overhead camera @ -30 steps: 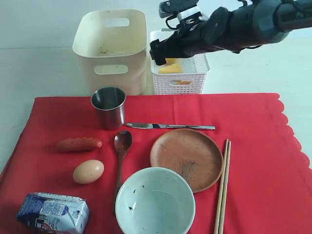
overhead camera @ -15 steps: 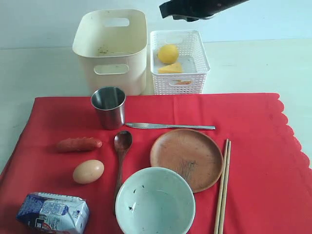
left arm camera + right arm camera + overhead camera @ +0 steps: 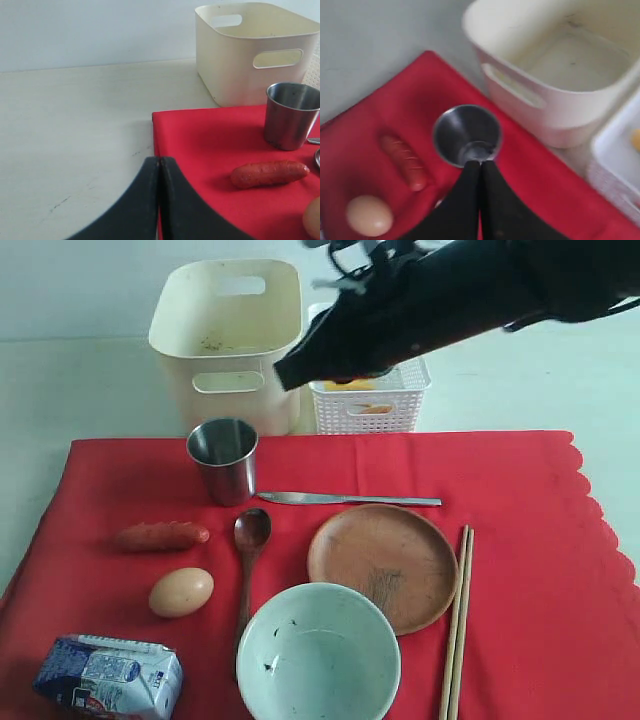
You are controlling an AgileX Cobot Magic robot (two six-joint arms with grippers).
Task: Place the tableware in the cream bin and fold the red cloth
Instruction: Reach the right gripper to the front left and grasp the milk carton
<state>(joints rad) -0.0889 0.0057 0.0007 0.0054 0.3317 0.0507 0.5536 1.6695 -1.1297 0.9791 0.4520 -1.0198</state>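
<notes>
Jaws of the right gripper [image 3: 480, 164] are pressed together on nothing, moving high in front of the gap between the cream bin [image 3: 190, 405] and the white basket; the left gripper [image 3: 160, 161] is likewise closed and empty, held up well short of the red cloth [image 3: 210, 145] corner. Knife [image 3: 350, 500], spoon [image 3: 248, 560], plate [image 3: 380, 560], bowl [image 3: 318, 655] and chopsticks [image 3: 458, 620] lie on the cloth, none binned yet.

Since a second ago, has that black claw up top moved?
Yes. The right claw has shifted left from over the white basket; its tip now crosses the cream bin's right edge, nearer the steel cup.
</notes>
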